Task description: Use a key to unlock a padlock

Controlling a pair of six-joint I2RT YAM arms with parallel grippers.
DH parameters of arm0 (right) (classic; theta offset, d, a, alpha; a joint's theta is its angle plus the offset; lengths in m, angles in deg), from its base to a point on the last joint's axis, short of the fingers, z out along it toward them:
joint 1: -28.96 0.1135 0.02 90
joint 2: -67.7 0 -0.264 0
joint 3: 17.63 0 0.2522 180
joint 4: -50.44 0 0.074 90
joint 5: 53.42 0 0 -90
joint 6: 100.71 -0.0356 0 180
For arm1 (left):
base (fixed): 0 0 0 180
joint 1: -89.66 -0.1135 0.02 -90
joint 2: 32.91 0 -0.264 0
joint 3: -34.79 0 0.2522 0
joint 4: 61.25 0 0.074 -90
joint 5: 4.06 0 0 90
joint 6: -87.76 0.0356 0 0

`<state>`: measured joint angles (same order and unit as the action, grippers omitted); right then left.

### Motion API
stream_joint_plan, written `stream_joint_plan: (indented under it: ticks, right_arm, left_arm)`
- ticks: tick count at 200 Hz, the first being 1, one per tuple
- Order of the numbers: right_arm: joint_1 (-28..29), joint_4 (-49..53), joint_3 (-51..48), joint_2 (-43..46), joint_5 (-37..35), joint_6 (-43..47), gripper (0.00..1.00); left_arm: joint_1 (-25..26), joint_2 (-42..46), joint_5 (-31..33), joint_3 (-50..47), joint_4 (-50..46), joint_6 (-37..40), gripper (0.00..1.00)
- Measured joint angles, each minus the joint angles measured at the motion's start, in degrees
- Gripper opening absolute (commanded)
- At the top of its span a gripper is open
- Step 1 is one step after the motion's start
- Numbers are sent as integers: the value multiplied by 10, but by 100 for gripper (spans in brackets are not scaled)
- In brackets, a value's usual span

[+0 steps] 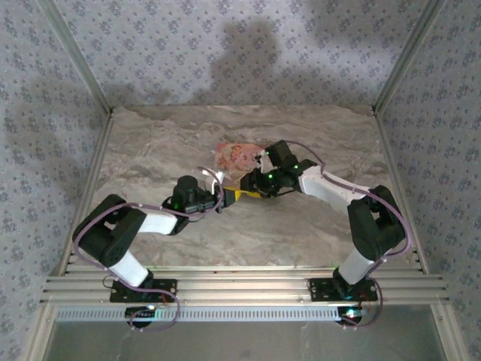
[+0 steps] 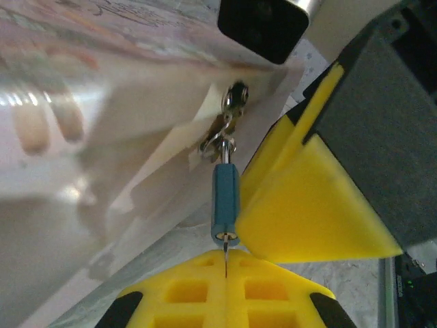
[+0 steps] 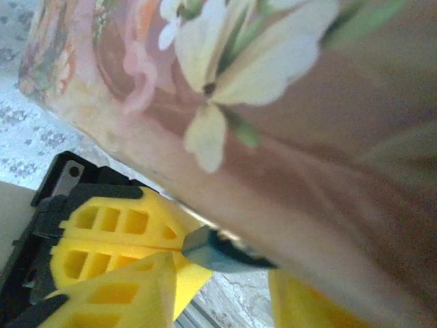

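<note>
Left tool (image 2: 225,268) clamps padlock's key; right tool (image 3: 218,295) parted alongside.

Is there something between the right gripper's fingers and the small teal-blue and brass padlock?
Nothing visible. The small teal-blue and brass padlock hangs just off the shut left fingers, and one yellow right finger lies directly beside it. The pink printed box is behind, not between.

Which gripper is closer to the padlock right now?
Right, narrowly: the right gripper flanks the padlock with open jaws, one pad against its side. The left gripper, jaws shut, sits just off its brass end, pinching a thin blade.
</note>
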<state>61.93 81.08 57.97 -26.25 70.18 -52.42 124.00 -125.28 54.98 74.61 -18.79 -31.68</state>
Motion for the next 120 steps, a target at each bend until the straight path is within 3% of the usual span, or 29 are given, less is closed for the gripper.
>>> stream_joint_plan:
  ticks: [62,120]
  right_arm:
    - [8,-21,-68,28,-52,-44,53]
    - [32,-75,-126,86,-152,-103,53]
  left_arm:
    - [18,-111,45,-51,133,1,0]
    - [41,-137,66,-51,160,9,0]
